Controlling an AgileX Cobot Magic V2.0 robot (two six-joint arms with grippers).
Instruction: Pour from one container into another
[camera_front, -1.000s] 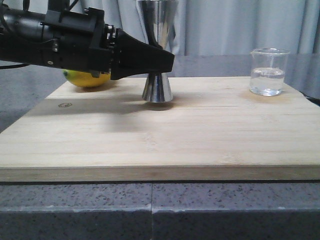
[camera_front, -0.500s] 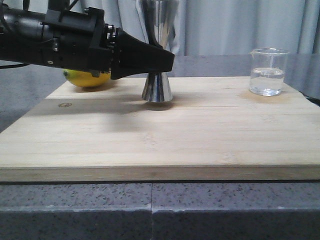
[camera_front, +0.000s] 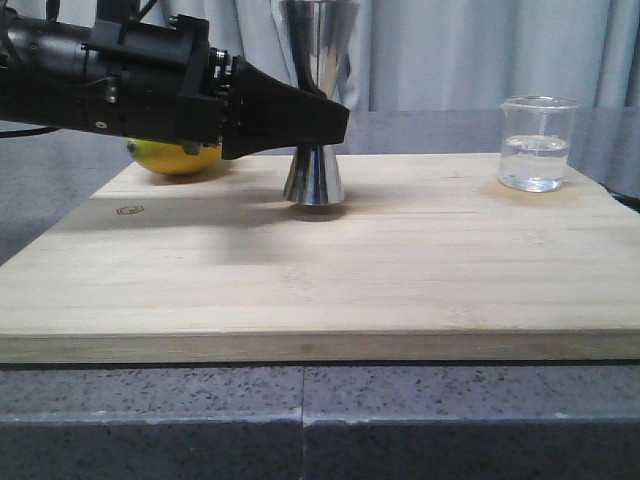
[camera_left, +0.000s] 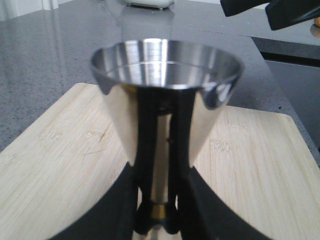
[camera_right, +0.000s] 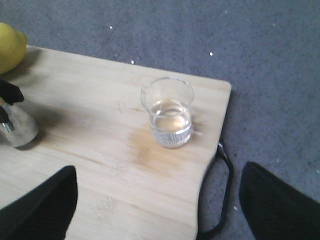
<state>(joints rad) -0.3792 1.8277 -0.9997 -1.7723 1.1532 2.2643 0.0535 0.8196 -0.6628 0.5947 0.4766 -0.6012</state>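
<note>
The tall steel jigger stands upright on the wooden board, left of centre. My left gripper reaches in from the left and is shut on its narrow waist. In the left wrist view the black fingers pinch the gold band, with the jigger's empty upper cup just ahead. The clear glass beaker with some clear liquid sits at the board's back right corner. My right gripper hovers open above the board's right edge, short of the beaker; nothing is between its fingers.
A yellow lemon lies at the back left of the board, behind my left arm. A black cable curls beside the board's right edge. Grey speckled counter surrounds the board. Curtains hang behind.
</note>
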